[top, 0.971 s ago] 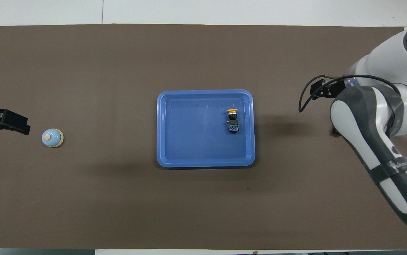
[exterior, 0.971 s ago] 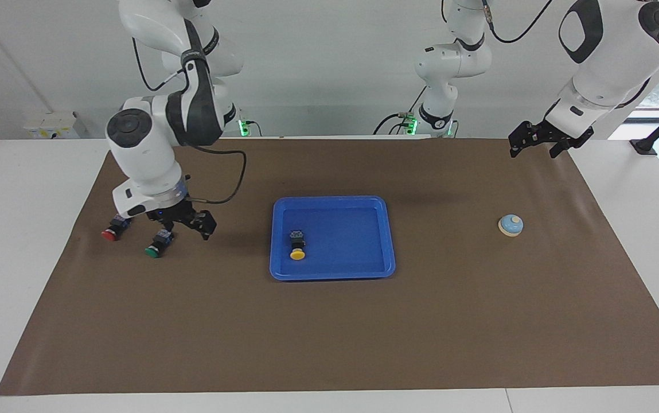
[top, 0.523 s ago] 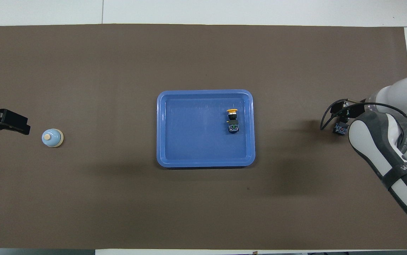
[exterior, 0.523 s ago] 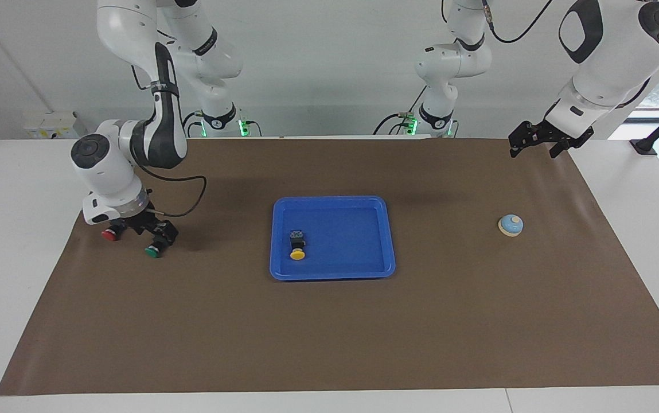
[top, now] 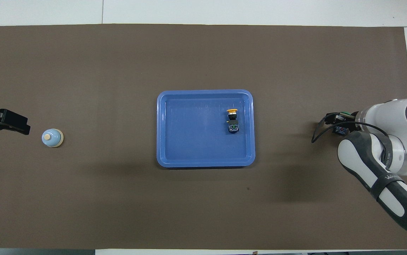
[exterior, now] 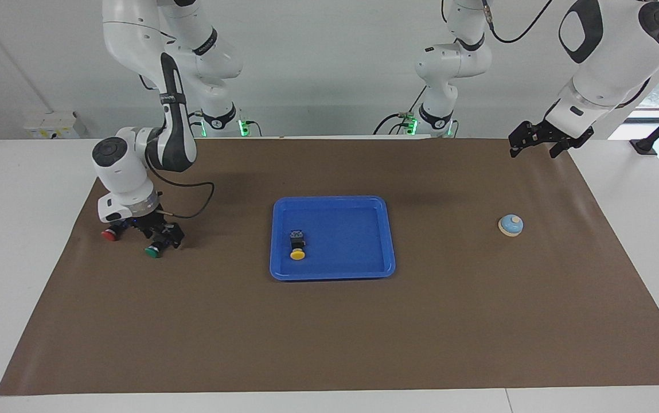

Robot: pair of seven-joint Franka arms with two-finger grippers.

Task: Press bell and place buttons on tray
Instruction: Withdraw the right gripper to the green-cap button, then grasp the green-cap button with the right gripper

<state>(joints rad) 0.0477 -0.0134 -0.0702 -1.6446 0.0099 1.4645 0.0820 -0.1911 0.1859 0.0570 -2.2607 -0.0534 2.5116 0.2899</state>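
I see bright, even overhead light, both views sharp; soft shadows on the mat (exterior: 329, 321) beside the tray (top: 160, 127), no glare.

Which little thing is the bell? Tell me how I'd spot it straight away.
Start at the bright blue rectangular plastic tray in the middle of the brown mat, then look along the mat toward the left arm's end. The bell sits there alone: a small light blue dome with a cream rim and knob, unlike the black-bodied push-buttons.
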